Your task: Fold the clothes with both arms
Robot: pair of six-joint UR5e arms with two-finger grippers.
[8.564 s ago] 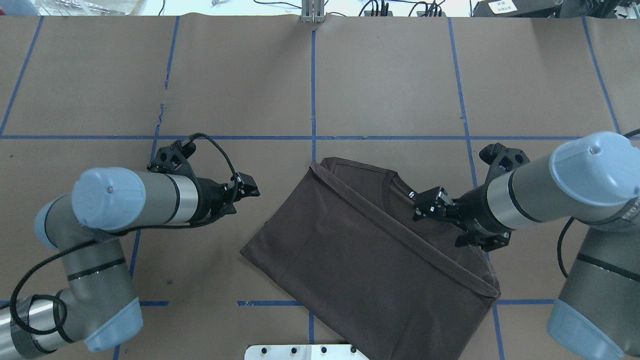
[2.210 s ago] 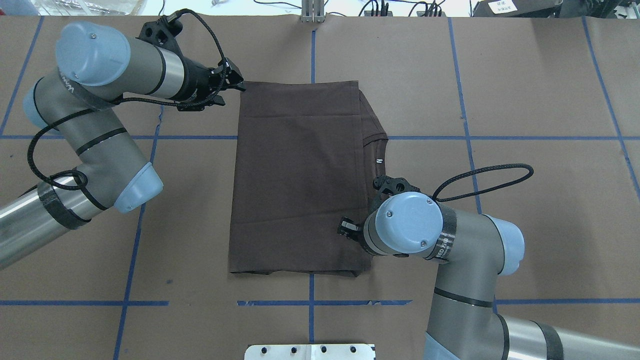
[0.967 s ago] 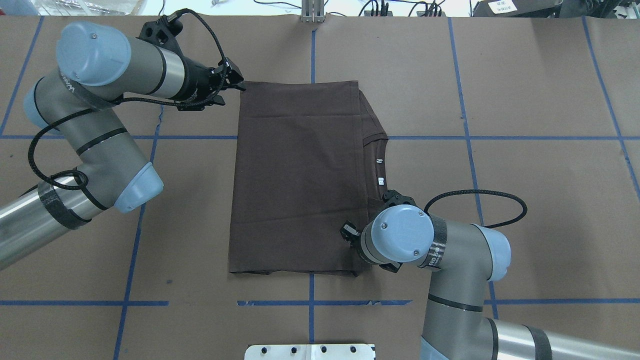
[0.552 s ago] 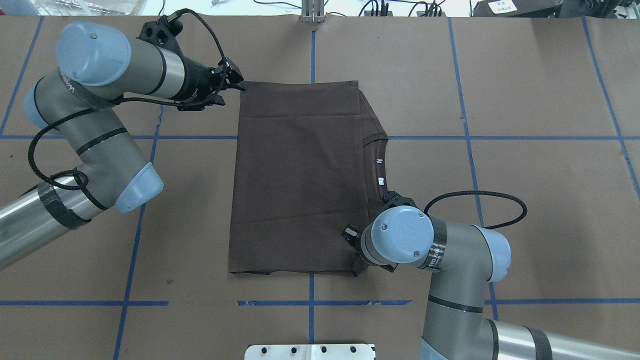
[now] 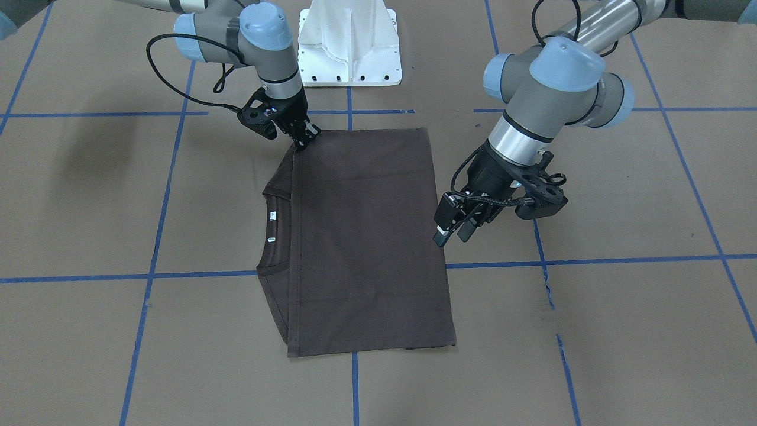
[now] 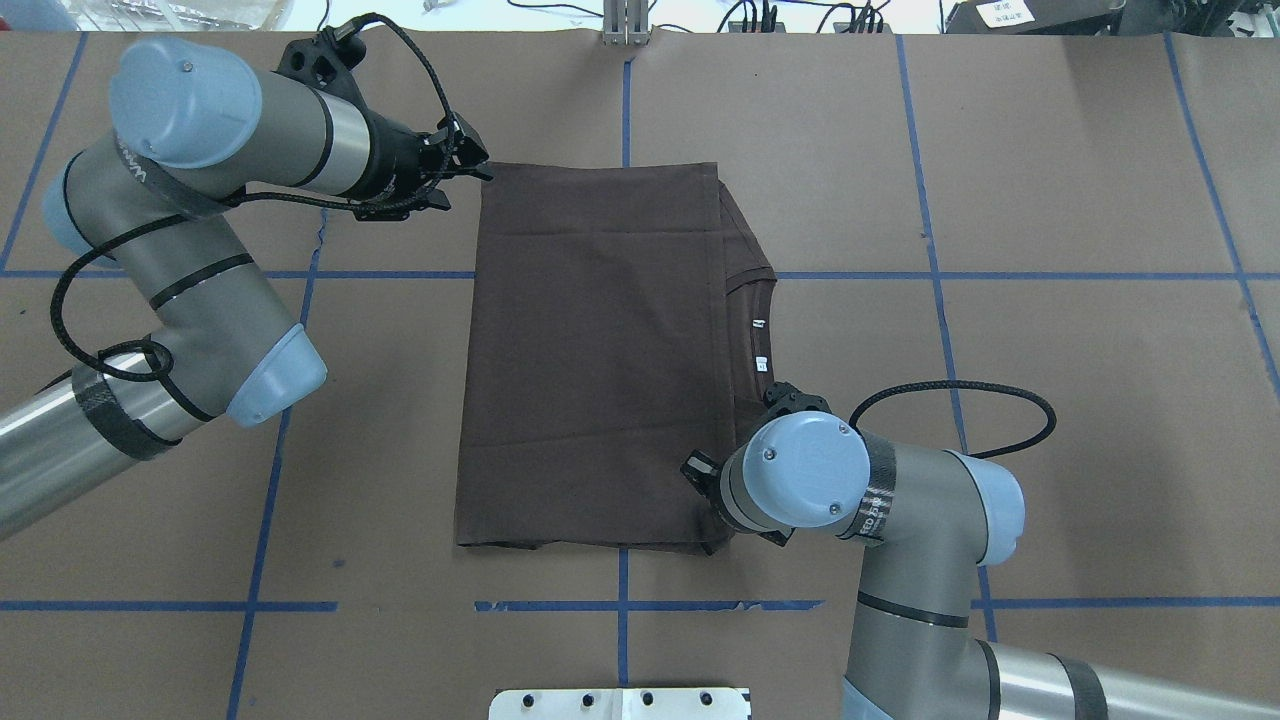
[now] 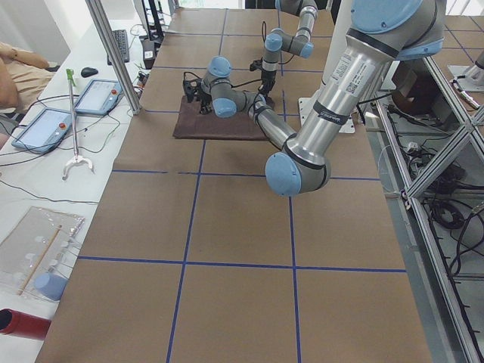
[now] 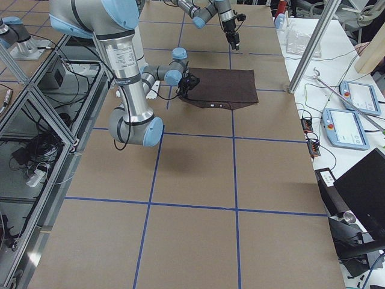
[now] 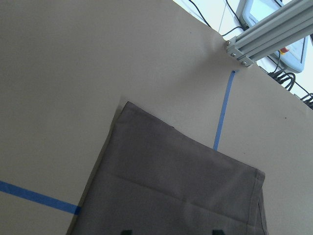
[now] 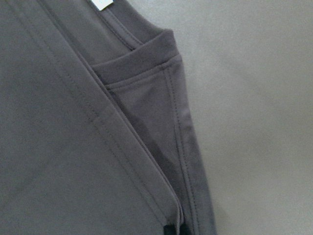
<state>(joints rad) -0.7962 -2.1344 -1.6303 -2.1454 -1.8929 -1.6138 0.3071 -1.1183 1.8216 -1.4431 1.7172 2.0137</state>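
The shirt (image 6: 600, 350) lies folded mid-worktop (image 6: 1100, 200). The right gripper (image 5: 306, 142) pinches its robot-side corner; the left gripper (image 5: 451, 238) hangs wide open, empty. Risk: one-sided lifting would likely skew the fold and separate layers.

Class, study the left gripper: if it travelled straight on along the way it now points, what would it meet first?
Most likely the T-shirt, near one corner: the left gripper hangs open above the table, aimed down at that fabric. Depth is unclear.

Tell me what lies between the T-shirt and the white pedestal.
Between T-shirt and pedestal: only bare brown paper crossed by blue tape lines, per the front-facing view.
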